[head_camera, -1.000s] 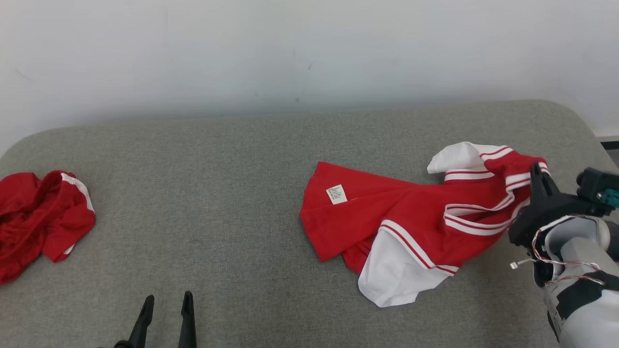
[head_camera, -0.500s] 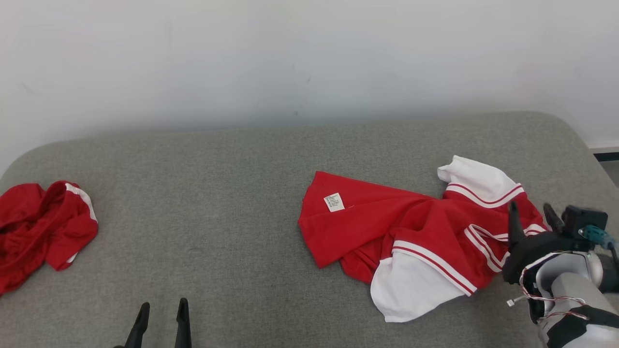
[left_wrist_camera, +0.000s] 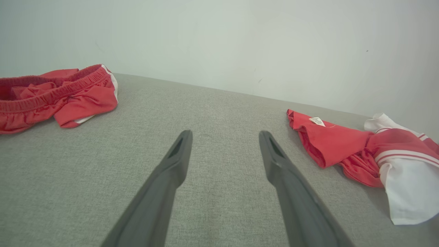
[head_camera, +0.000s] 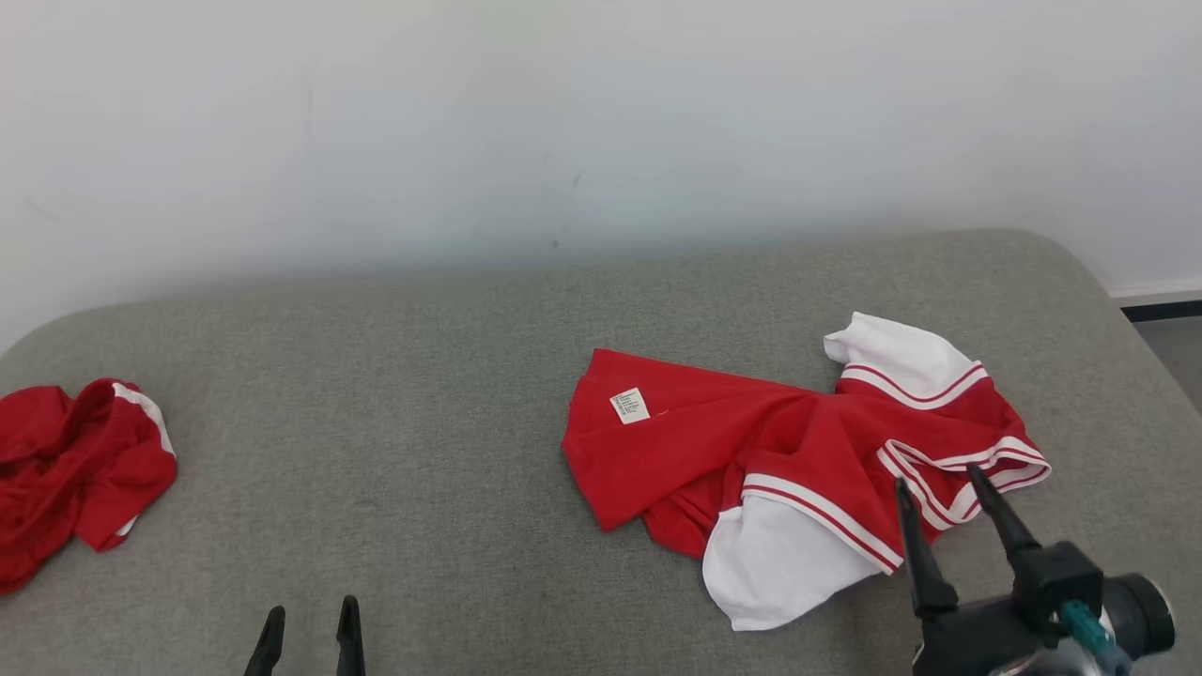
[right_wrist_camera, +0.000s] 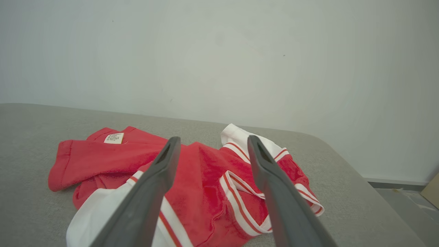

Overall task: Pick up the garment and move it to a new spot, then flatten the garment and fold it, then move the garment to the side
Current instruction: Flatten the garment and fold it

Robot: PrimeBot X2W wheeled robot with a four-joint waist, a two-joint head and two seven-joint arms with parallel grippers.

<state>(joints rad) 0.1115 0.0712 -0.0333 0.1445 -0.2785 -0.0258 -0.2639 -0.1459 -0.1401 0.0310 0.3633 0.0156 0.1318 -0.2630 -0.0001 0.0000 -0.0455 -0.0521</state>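
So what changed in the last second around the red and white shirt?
The right gripper let go of the raised edge of the red and white shirt, opened and drew back toward the robot; the shirt settled on the grey cushion. The left gripper stayed open and idle, the red shorts stayed put; the head camera shifted a little.

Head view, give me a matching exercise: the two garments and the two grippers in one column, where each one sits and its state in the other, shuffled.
1 red and white shirt
2 red shorts
3 left gripper
4 right gripper

A lower left, open
B far left, bunched up
C lower right, open
D right of centre, crumpled, label showing

Pairs: 1-D, 2-B, 3-A, 4-C
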